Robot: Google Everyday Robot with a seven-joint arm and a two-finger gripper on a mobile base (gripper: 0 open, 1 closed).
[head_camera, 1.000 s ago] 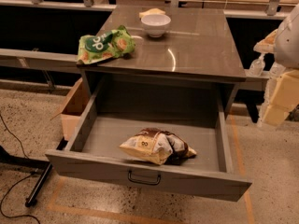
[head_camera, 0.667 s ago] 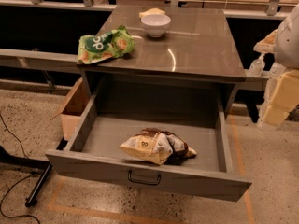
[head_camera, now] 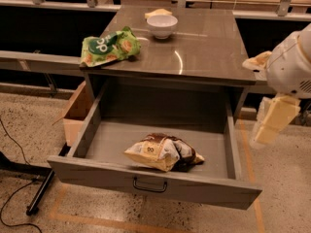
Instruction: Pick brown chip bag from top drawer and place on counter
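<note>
The brown chip bag (head_camera: pixel 163 152) lies crumpled in the open top drawer (head_camera: pixel 92 130), near its front middle, cream end to the left. The drawer's front panel carries a small dark bar handle (head_camera: pixel 149 184). The grey-brown counter (head_camera: pixel 204 47) is above the drawer. My gripper (head_camera: pixel 272 125) hangs at the right, outside the drawer's right wall, at about drawer height and apart from the bag. It holds nothing.
A green chip bag (head_camera: pixel 108 46) lies on the counter's left front corner. A white bowl (head_camera: pixel 162 26) stands at the counter's back middle, with a yellow item (head_camera: pixel 158 13) behind it. A cardboard box (head_camera: pixel 77 113) stands on the floor left of the drawer.
My arm and gripper have moved a little down and to the left, closer to the drawer's right side. The bag and the drawer have not moved.
</note>
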